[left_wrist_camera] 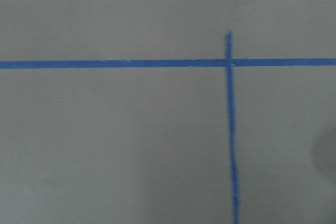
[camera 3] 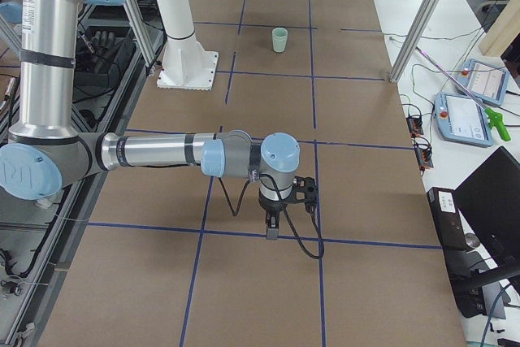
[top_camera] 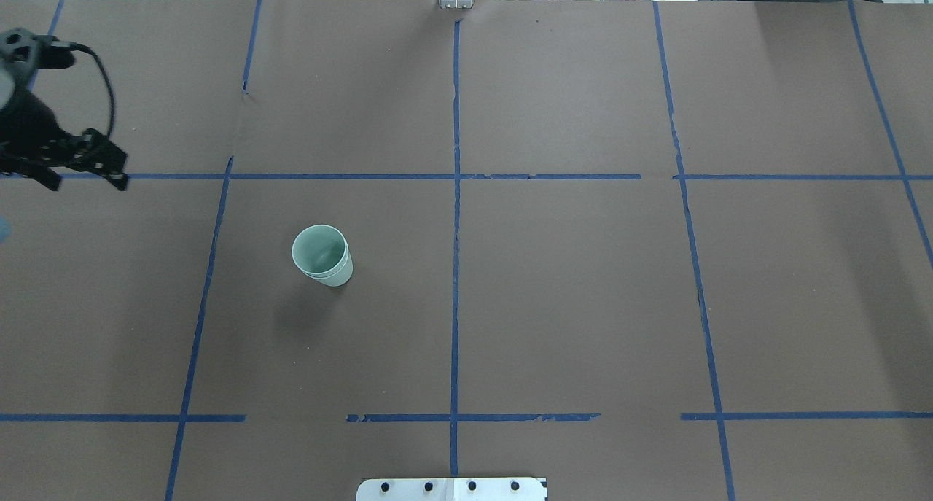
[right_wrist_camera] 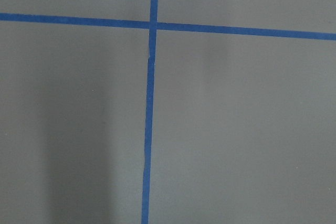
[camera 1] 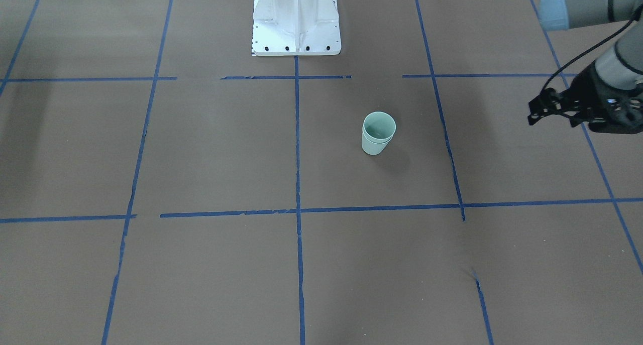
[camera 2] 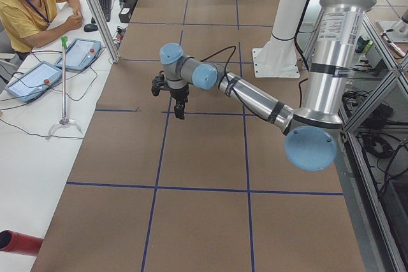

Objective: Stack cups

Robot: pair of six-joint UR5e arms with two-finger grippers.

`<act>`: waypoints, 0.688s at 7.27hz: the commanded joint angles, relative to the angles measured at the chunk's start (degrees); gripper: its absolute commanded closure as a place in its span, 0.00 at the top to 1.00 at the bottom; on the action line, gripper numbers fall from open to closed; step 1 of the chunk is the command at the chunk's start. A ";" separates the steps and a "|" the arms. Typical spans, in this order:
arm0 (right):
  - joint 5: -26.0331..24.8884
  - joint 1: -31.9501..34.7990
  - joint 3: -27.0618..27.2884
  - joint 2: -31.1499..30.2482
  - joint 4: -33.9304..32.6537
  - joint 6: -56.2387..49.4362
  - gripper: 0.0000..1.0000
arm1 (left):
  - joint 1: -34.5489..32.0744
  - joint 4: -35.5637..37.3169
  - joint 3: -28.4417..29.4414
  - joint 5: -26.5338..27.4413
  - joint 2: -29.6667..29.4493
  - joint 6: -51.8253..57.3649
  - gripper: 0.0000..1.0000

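Two pale mint-green cups (camera 1: 378, 133) stand upright on the brown table, one nested inside the other, with two rims showing. The stack also shows in the overhead view (top_camera: 322, 256) and far off in the exterior right view (camera 3: 279, 39). My left gripper (top_camera: 87, 180) hangs open and empty near the table's left edge, well away from the cups; it also shows in the front-facing view (camera 1: 550, 118). My right gripper (camera 3: 272, 229) points down over the tape grid at the right end, seen only in the exterior right view. It is open.
Blue tape lines (top_camera: 455, 216) split the brown table into squares. The robot's white base plate (camera 1: 296, 23) stands at the robot's edge of the table. An operator (camera 2: 29, 4) sits at a side desk with tablets (camera 2: 80, 54).
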 commanded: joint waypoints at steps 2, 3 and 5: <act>0.00 -0.07 0.00 0.00 0.00 0.00 1.00 | -19.94 -0.09 8.62 -0.46 10.69 29.81 1.00; 0.00 -0.07 0.00 -0.09 0.00 0.00 1.00 | -23.91 -0.18 11.01 -0.20 11.33 32.57 1.00; 0.00 -0.07 0.00 0.00 0.00 0.00 1.00 | -24.22 -0.01 10.59 -0.28 12.83 32.86 1.00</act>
